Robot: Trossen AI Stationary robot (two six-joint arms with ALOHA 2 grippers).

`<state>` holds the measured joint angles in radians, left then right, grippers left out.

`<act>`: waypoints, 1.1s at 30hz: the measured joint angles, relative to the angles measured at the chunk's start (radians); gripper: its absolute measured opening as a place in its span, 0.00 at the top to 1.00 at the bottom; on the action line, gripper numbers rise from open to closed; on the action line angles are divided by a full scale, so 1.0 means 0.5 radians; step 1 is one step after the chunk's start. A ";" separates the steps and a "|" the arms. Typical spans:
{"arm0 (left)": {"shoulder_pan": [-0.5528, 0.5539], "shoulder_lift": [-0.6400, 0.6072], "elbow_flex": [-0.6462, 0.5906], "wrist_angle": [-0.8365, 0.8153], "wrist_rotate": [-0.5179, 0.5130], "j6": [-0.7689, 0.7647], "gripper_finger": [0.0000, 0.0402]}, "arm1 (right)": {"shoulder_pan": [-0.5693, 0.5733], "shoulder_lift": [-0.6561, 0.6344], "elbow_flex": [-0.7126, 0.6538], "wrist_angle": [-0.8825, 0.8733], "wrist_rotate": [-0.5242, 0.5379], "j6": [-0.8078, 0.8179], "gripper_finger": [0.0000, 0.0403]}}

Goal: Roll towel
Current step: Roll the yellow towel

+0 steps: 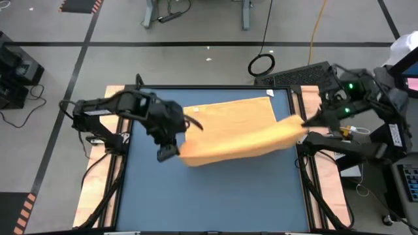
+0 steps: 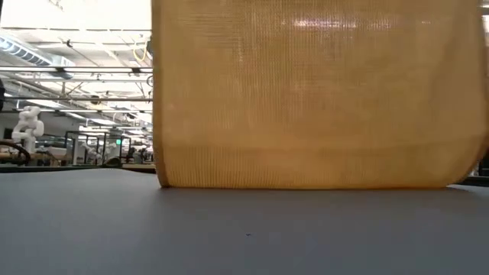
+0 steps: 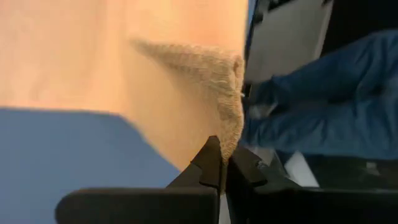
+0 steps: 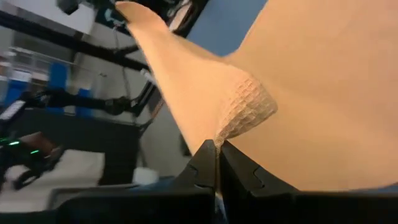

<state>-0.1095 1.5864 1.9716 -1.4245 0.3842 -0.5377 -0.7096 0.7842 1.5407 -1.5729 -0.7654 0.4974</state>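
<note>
The orange-yellow towel (image 1: pixel 241 130) stretches across the blue table top (image 1: pixel 215 196), a small white tag (image 1: pixel 270 94) at its far right corner. Its far part lies on the table. Its near edge is raised between my two grippers and sags between them. My left gripper (image 1: pixel 171 151) is shut on the near left corner. My right gripper (image 1: pixel 304 124) is shut on the near right corner. In the low view the towel (image 2: pixel 313 99) hangs like a curtain, and its lower edge (image 2: pixel 306 186) meets the table. My left gripper pinches the towel's near left corner (image 3: pixel 231 134) between its two shut fingers (image 3: pixel 208 163), slanting down from the table's left. That corner is lifted clear of the table. My right gripper pinches the near right corner (image 4: pixel 239 121) between its two shut fingers (image 4: pixel 205 158), coming from the table's right. The cloth runs away from it toward the other arm, off the table here.
Wooden rails (image 1: pixel 111 176) frame the blue table top on both sides. A black cable loop (image 1: pixel 261 64) lies on the floor beyond the far edge. Dark equipment with green lights (image 1: pixel 349 91) stands at the right. Bare blue surface lies near the front edge.
</note>
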 joint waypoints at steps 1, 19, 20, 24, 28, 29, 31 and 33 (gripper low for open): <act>-0.024 0.000 -0.015 -0.001 -0.001 -0.021 0.98 | 0.004 -0.053 -0.059 0.001 -0.034 0.040 1.00; -0.120 -0.140 -0.031 0.015 -0.342 -0.190 0.98 | 0.010 -0.395 -0.693 0.241 -0.162 0.244 1.00; -0.127 -0.179 -0.028 0.027 -0.343 -0.218 0.98 | 0.010 -0.395 -0.694 0.276 -0.159 0.256 1.00; -0.134 -0.268 -0.028 0.051 -0.520 -0.259 0.98 | 0.010 -0.379 -0.692 0.554 -0.086 0.374 1.00; -0.092 -0.330 -0.027 0.068 -0.882 -0.215 0.98 | 0.010 -0.326 -0.693 0.755 0.110 0.429 1.00; -0.074 -0.331 -0.027 0.088 -0.920 -0.181 0.98 | 0.010 -0.318 -0.693 0.741 0.115 0.413 1.00; -0.052 -0.305 -0.027 0.109 -0.927 -0.120 0.98 | 0.010 -0.311 -0.693 0.654 0.116 0.364 1.00; -0.042 -0.256 -0.028 0.092 -0.907 -0.104 0.98 | 0.010 -0.312 -0.693 0.507 0.114 0.311 1.00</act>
<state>-0.1305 1.4583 1.9577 -1.3787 -0.0693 -0.5897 -0.7048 0.6285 1.1942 -1.3192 -0.7082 0.6529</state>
